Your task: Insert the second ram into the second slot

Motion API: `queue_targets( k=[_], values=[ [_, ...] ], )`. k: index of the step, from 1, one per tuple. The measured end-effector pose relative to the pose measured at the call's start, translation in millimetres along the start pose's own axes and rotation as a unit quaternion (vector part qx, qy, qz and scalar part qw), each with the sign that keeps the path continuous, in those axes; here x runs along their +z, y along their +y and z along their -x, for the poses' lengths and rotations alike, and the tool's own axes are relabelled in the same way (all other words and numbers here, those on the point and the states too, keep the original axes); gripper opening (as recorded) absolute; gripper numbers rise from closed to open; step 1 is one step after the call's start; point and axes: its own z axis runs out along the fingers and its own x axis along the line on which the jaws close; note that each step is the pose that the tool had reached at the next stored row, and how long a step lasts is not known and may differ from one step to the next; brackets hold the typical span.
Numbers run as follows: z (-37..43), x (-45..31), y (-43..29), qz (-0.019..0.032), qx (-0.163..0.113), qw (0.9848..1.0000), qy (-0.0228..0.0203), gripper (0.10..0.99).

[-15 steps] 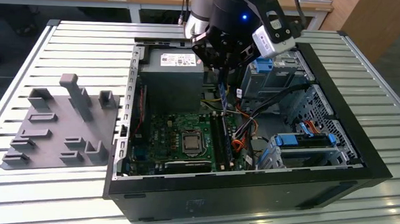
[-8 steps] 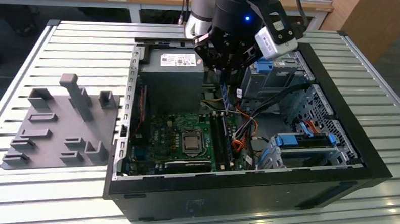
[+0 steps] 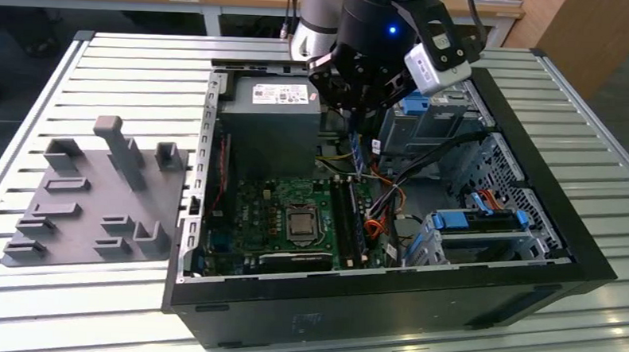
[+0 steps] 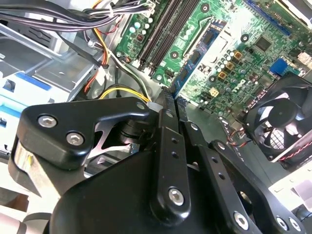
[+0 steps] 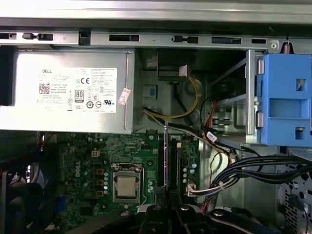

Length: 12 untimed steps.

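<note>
As it lies on its side on the slatted metal table [image 3: 128, 64], the black computer case [image 3: 394, 307] is open at the top, so I can see right into it. Beside it, toward the exterior view's left, sits a grey fixture tray [image 3: 80, 213] with upright pegs and blocks. The robot arm [image 3: 385, 28] hangs over the far end of the case, its wrist pointing down into it.

Inside, the silver power supply [image 3: 269, 122] fills the far corner, with its labels facing up in the first wrist view [image 5: 68, 92]. The green motherboard [image 3: 259, 213] lies nearer, with the square processor socket [image 3: 300, 221] in the middle of it. A blue drive caddy [image 3: 480, 221] sits toward the exterior view's right, with bundled cables [image 5: 253, 170] running beside it. A black fan [image 4: 278, 122] shows in the second wrist view.

The gripper [image 3: 357, 114] has its fingers [image 4: 165, 161] pinched tight on the second ram [image 3: 355, 150]. The blue stick hangs upright below the fingertips, clear of the board. In the second wrist view it juts out from the closed tips, its dark chips showing [image 4: 195, 56]. In the first wrist view it is a thin edge-on line [image 5: 165, 156] running along the dark memory slots [image 5: 174, 165] next to the socket. I cannot tell which slot it is over.
</note>
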Motion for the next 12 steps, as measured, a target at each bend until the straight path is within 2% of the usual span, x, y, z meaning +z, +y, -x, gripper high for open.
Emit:
queue_targets(
  k=[12],
  values=[
    [0.3, 3.9, -0.1, 0.0, 0.0, 1.0, 0.0, 0.137]
  ],
)
